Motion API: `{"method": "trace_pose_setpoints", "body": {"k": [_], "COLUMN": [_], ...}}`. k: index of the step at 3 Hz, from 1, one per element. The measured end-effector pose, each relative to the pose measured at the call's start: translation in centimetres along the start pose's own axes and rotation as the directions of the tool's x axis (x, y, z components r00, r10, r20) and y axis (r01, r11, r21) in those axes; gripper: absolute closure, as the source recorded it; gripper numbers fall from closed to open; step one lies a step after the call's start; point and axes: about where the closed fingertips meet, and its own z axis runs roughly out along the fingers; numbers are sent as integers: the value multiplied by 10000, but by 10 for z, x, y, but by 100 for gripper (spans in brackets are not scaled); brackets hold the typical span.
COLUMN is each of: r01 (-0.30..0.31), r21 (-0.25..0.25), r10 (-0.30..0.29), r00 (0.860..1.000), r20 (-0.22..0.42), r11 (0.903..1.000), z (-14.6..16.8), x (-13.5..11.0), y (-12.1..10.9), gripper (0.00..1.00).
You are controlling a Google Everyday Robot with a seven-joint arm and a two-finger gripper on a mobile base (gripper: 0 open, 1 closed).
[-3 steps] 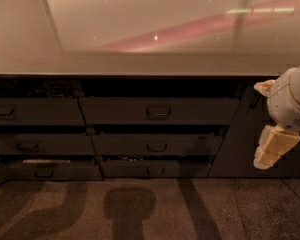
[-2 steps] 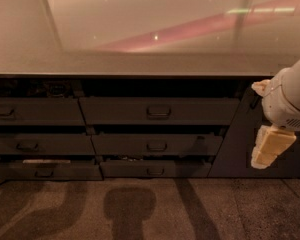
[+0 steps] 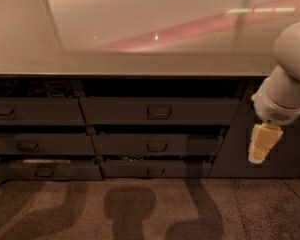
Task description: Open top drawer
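The top drawer [image 3: 159, 111] is a wide dark grey front in the middle column, just under the counter edge, with a small loop handle [image 3: 159, 112] at its centre. A dark gap shows above the front. My gripper [image 3: 262, 143] hangs pale yellow from the white arm [image 3: 288, 79] at the right. It points down in front of the plain cabinet panel, to the right of the drawer and a little lower than its handle. It touches nothing.
A glossy pale countertop [image 3: 140, 39] runs across the top. Two narrower drawer fronts [image 3: 157, 145] lie below the top drawer, and a left column of drawers [image 3: 30, 111] stands beside it. A plain dark panel [image 3: 290, 149] is at the right. Carpeted floor [image 3: 140, 209] carries arm shadows.
The arm and gripper have shifted a little to the left, toward the drawers. The drawers have not moved.
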Motion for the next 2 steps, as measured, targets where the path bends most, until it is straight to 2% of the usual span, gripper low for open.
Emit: {"method": "trace_pose_setpoints", "body": {"k": [1, 2], "r01": [-21, 324], "r21": [-204, -513], "r10": [21, -287], "r00": [10000, 9970], "r20": [-2, 712], "r11": [9998, 9982], "z": [11, 8], "x": [1, 1], "y": [0, 2], "gripper": [0, 0]}}
